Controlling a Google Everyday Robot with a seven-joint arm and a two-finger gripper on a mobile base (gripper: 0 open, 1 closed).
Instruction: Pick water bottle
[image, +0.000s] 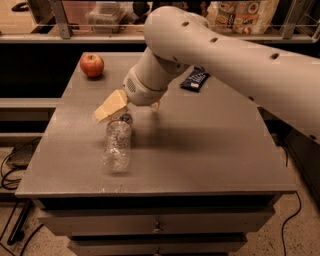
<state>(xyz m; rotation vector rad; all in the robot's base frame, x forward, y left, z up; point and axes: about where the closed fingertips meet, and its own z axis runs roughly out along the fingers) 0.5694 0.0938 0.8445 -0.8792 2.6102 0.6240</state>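
Flat on its side on the worktop (215, 150), toward the front edge: the water bottle (117, 145), well apart from the apple (92, 65) at the far corner and from the dark snack packet (194, 80) behind the arm. Long axis running roughly front to back, cap end farthest from the front edge, base nearest it, leaning slightly off square. Low over that cap end, the gripper (126, 111), just above and a little beyond it, with no contact on the plastic to be made out. Jaws seemingly open: one pale yellow finger (111, 106) splayed out on the apple side of the cap, and what looks like the other tip showing under the wrist on the packet side, though the wrist housing hides most of the gap. Puts the neck roughly between the jaws, with the whole body stretching away from them toward the front edge. Closing line crosswise to the long axis, or near enough. Judged from this, calls for a short drop and a small shift along the axis toward the base, so as to close across the narrow width of the body rather than on the cap. Only one arm here, so no choice of side
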